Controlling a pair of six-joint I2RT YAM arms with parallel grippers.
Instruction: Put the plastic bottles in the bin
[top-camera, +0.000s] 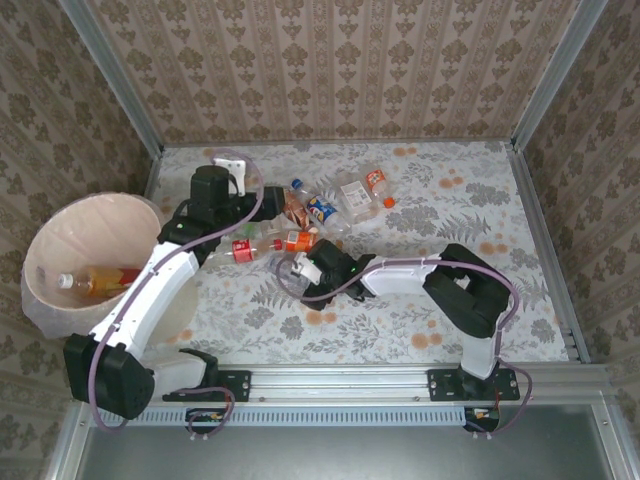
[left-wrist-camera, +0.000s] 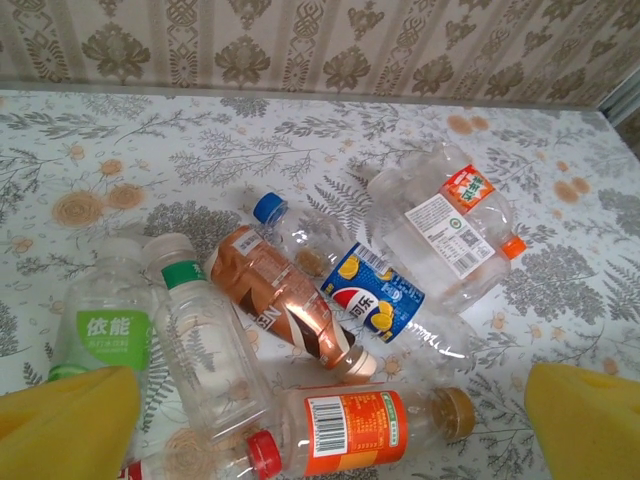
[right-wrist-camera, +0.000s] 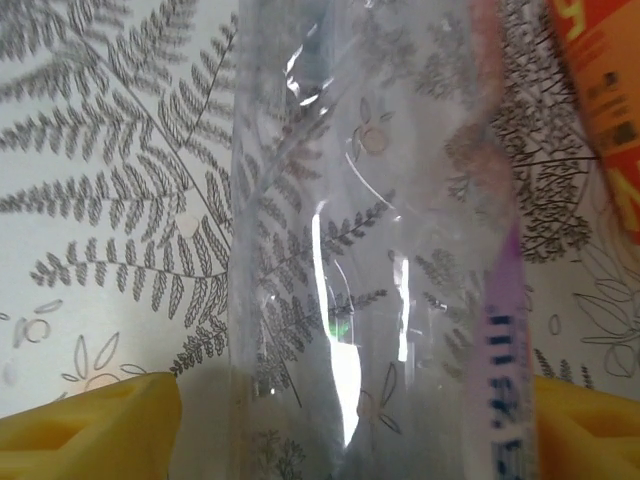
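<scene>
Several plastic bottles (top-camera: 318, 208) lie in a heap at the middle of the table. The left wrist view shows an orange-label bottle (left-wrist-camera: 352, 430), a brown-label one (left-wrist-camera: 285, 305), a blue-label one (left-wrist-camera: 378, 300), a large clear one (left-wrist-camera: 450, 225) and a green-label one (left-wrist-camera: 105, 330). My left gripper (left-wrist-camera: 330, 425) hangs open over them, its yellow fingers wide apart. My right gripper (right-wrist-camera: 355, 425) straddles a clear bottle (right-wrist-camera: 380, 250) lying on the table, with a small gap showing at the left finger (right-wrist-camera: 100, 430). The bin (top-camera: 60, 215) stands at the left with one bottle (top-camera: 95, 283) inside.
The flowered tablecloth (top-camera: 470, 210) runs free to the right of the heap. Patterned walls close in the back and sides. An orange label (right-wrist-camera: 600, 90) of a neighbouring bottle lies just beyond the right gripper.
</scene>
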